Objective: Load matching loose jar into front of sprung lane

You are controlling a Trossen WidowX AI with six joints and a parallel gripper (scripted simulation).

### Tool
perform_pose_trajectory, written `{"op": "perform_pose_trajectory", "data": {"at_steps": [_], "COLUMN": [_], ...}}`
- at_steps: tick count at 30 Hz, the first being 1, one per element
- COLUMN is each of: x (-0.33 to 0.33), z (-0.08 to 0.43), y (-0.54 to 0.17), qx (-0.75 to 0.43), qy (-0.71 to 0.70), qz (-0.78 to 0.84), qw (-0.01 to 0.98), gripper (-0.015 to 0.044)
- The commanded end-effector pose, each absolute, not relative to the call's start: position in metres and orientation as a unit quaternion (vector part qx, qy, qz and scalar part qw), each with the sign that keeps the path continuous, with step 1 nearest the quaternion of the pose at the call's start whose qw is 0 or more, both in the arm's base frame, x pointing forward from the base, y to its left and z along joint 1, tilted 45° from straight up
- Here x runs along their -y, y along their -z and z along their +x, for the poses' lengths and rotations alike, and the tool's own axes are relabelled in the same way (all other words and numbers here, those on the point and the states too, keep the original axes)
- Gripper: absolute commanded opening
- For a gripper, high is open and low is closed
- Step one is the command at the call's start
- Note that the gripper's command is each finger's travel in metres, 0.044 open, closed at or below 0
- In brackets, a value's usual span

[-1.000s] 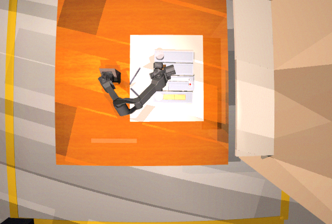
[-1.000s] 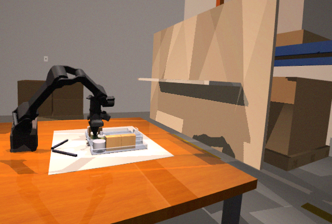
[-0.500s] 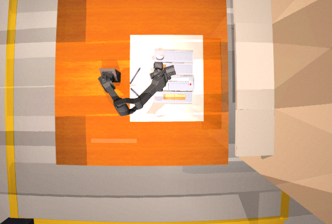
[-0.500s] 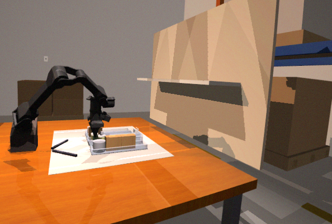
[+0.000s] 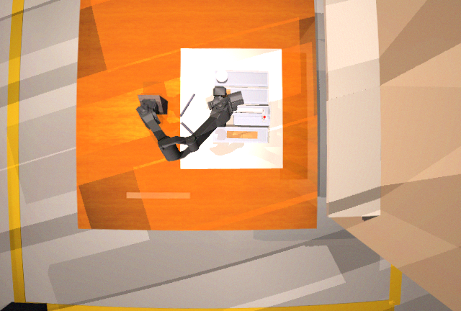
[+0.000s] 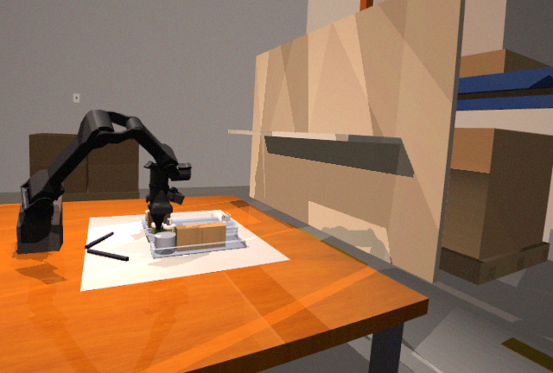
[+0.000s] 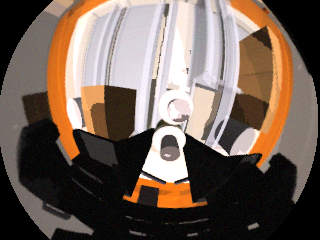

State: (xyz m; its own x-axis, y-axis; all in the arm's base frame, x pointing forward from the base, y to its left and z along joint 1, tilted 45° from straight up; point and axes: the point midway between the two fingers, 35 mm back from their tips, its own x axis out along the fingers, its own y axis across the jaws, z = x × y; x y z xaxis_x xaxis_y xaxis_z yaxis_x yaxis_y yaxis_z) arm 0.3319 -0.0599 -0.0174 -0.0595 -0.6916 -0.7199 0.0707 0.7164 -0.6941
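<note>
My gripper (image 7: 168, 134) (image 6: 158, 229) points down at the front of the sprung lane and is shut on a white-lidded jar (image 7: 159, 136). A second white-lidded jar (image 7: 165, 106) stands directly behind it, in line. The lids look almost touching in the wrist view; a narrow dark greenish strip shows between them. The sprung lane (image 5: 250, 119) is the third tray, with a red dot near its back end. The pusher plate is not clearly visible. The fingers and arm hide the low front stop, so I cannot tell whether the held jar's base is on the lane floor.
A brown box (image 7: 120, 112) stands in the lane left of the jars. A white-topped can (image 5: 222, 75) stands in the outermost left lane. In the right lane are a grey can (image 6: 165, 243) and brown boxes (image 6: 200, 235). Two dark bars (image 5: 187, 104) (image 6: 108, 255) lie on the white mat (image 6: 107, 277).
</note>
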Motion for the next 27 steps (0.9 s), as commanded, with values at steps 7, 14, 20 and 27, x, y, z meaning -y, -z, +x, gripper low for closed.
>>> {"op": "perform_pose_trajectory", "data": {"at_steps": [7,14,20,27], "x": [0.0638,0.0655,0.0660,0.0659], "z": [0.3336,0.3329,0.3324,0.3312], "y": [0.0194,0.0211,0.0227,0.0231], "qx": [-0.660,-0.660,-0.660,-0.660], "qy": [0.298,0.298,0.298,0.298], "qz": [-0.236,-0.236,-0.236,-0.236], "qw": [0.648,0.648,0.648,0.648], "gripper": [0.0000,0.0000,0.0000,0.0000]}}
